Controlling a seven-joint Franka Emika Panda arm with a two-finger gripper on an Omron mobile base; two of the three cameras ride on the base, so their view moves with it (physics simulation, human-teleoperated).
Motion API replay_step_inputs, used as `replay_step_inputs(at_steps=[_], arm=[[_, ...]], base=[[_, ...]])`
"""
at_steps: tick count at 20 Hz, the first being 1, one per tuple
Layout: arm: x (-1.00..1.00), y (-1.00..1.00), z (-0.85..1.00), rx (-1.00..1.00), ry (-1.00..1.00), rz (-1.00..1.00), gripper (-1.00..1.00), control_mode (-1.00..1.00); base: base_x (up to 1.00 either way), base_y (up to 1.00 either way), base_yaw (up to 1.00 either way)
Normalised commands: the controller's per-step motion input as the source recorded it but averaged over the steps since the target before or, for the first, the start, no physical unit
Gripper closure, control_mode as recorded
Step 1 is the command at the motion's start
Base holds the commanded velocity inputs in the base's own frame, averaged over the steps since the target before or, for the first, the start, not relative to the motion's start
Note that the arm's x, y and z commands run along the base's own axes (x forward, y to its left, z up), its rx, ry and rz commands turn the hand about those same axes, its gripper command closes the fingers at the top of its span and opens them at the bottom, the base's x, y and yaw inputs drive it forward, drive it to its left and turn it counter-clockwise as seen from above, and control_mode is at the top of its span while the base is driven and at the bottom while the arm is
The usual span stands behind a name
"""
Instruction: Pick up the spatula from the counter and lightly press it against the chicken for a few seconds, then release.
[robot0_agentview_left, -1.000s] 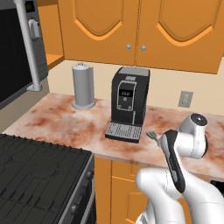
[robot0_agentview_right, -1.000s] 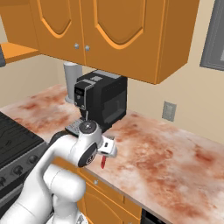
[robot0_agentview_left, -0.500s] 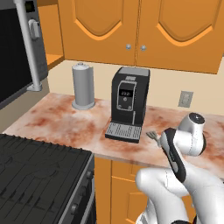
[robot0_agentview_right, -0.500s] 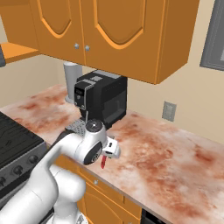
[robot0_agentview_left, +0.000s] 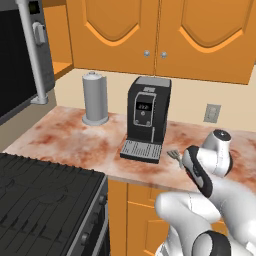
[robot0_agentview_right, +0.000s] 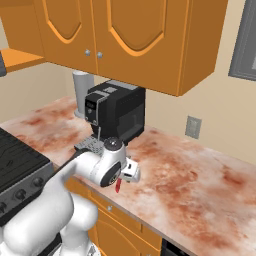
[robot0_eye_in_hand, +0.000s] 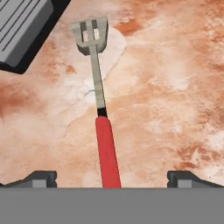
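You are at the first step, the picking up; the spatula with the slotted grey metal blade and the round red handle (robot0_eye_in_hand: 99, 94) lies flat on the reddish marbled stone counter (robot0_eye_in_hand: 175, 65), near its front edge, with the blade pointing toward the grey drip tray of the black coffee machine (robot0_agentview_left: 147, 117) and close beside it, but apart from it; the two-finger gripper (robot0_eye_in_hand: 112, 178) hangs over the red handle, its jaws spread wide, one dark tip on each side of the handle and neither one touching it, so nothing is held; in my judgement the alignment is already good, because the handle runs almost through the middle between the tips; the next move asks you to go straight down until the tips reach beside the handle, then to close on the red part, not on the thin metal shaft, which could slip or twist; only after a firm hold should you lift; where the chicken lies I cannot tell.
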Motion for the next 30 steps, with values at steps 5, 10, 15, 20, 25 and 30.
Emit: replay_step_inputs(at_steps=[5,10,15,20,25,30], arm=[[0.02,0.00,-0.27,0.00,0.00,0.00,-1.00,-1.00],[0.00,0.01,-0.29,0.00,0.00,0.00,-1.00,-1.00],[0.03,0.15,-0.33,0.00,0.02,0.00,-1.00,-1.00],[0.02,0.35,-0.34,-0.01,0.02,0.00,1.00,-1.00],[0.00,0.09,-0.23,-0.01,0.00,0.00,1.00,-1.00],[0.00,0.01,-0.21,0.00,0.00,0.01,1.00,-1.00]], base=[[0.00,0.00,0.00],[0.00,0.00,0.00],[0.00,0.00,0.00],[0.00,0.00,0.00],[0.00,0.00,0.00],[0.00,0.00,0.00]])
